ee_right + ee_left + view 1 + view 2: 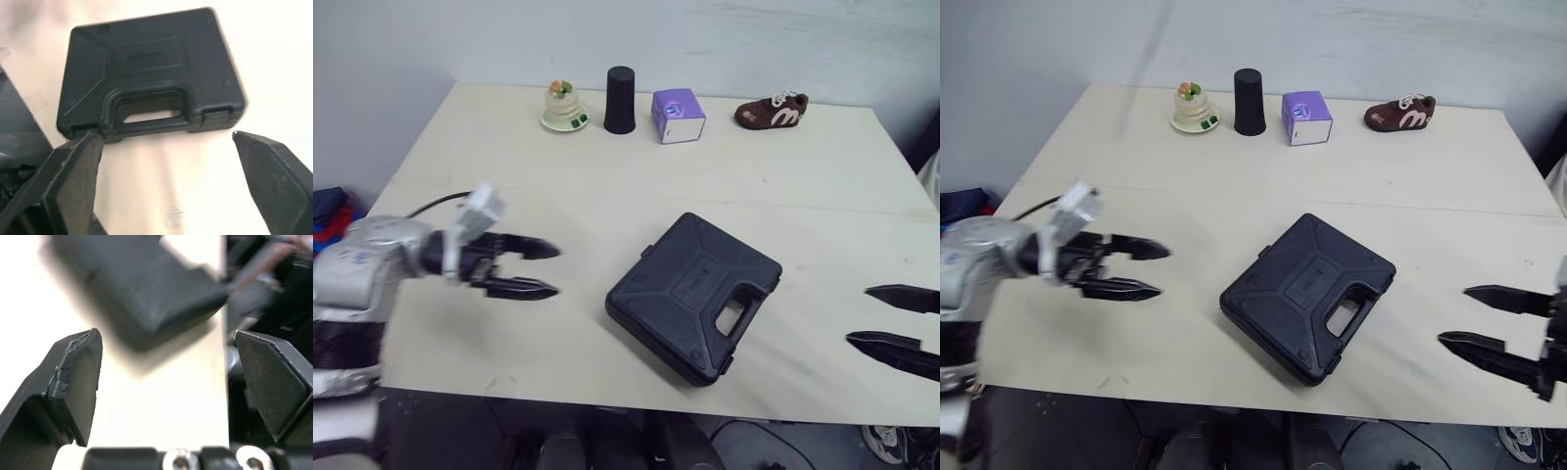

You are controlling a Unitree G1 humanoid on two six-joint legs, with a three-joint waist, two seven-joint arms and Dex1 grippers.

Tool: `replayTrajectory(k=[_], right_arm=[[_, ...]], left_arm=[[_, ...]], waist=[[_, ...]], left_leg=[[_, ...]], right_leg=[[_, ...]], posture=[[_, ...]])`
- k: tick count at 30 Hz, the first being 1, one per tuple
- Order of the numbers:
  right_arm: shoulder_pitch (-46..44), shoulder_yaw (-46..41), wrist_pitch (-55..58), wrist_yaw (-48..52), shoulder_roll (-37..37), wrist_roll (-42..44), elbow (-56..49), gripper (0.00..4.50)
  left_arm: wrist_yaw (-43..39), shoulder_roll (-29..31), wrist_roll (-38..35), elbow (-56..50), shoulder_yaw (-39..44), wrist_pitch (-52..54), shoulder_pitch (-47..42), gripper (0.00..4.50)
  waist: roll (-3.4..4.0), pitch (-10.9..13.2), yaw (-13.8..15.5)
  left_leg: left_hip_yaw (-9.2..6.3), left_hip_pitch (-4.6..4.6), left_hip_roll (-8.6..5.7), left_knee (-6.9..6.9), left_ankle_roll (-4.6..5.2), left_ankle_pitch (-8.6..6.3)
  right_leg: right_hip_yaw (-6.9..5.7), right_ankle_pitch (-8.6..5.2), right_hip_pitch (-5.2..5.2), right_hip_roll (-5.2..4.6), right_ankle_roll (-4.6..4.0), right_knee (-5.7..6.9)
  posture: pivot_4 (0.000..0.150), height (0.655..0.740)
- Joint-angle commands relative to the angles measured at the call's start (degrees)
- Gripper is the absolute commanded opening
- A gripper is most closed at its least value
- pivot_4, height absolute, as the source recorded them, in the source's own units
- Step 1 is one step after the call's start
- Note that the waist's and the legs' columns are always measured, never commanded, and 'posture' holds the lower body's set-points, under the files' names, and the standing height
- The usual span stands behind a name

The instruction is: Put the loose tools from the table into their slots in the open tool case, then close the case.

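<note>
Left gripper (556,270) spread, closed tool case (690,294) beside, shoe (773,111) beyond

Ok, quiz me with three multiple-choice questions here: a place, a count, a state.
1. Where does the tool case lie? A between the left hand and right hand; B at the far edge; C on the floor.
2. How many small things line the table's far edge? A two; B four; C six.
3. The case is: A wide open; B shut; C tipped on end.
1 A: a hand flanks it on each side. 2 B: figurine, black cup, purple box, brown shoe. 3 B: its halves lie together, flat.
</note>
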Motion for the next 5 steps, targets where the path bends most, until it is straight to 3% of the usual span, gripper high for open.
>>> replayTrajectory(k=[1, 5], right_arm=[[-1.5, -0.3, -2.5, 2.2, -1.6, -2.4, 2.9, 4.47], [-4.7, 3.4, -4.5, 3.5, -3.1, -4.1, 6.0, 4.47]], left_arm=[[1.0, 2.6, -3.6, -2.6, 7.4, 0.6, 3.5, 4.50], [1.9, 3.3, -6.3, -5.4, 11.0, 1.1, 8.0, 4.50]], waist=[[0.00, 0.0, 0.5], [0.01, 0.0, 0.6]], left_leg=[[-0.02, 0.02, -0.01, 0.01, 0.02, -0.04], [-0.15, -0.01, -0.08, -0.02, 0.06, -0.10]], right_leg=[[-0.06, -0.01, 0.04, -0.05, -0.02, -0.05], [-0.31, -0.04, 0.14, -0.26, -0.09, -0.14]], posture=[[0.150, 0.7383], [0.150, 0.7383]])
